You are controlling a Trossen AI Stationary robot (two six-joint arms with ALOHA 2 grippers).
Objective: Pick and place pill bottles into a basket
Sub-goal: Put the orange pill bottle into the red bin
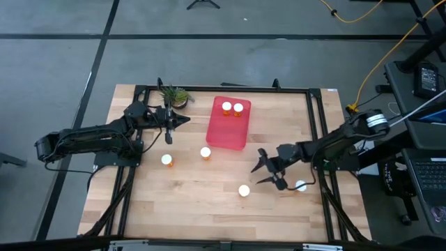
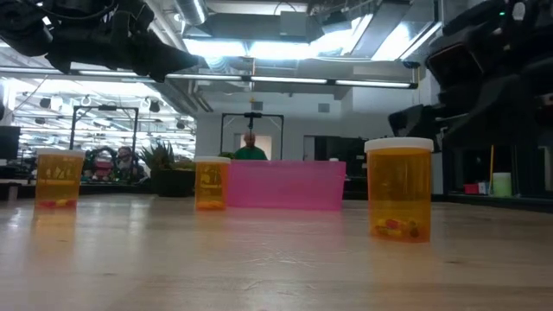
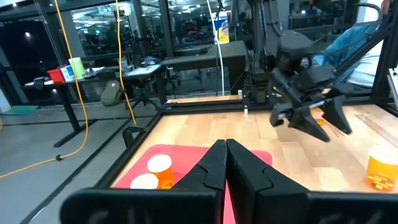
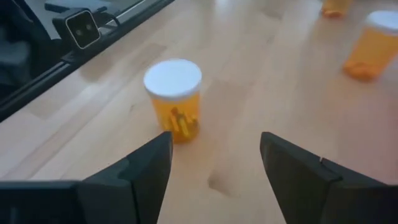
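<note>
Currently the approach-to-pick step: right gripper [image 1: 267,171] has jaws apart and empty, low over the table, with a bottle [image 4: 173,98] standing upright just ahead of the fingertips, slightly off toward one finger, not yet between them. Next move likely needs a short advance and re-centre so the jaws straddle it, then close. Left gripper [image 1: 182,120] waits with jaws together beside the tray [image 1: 228,132], holding nothing. Tray holds two bottles [image 1: 232,107]; four stand on the table.
</note>
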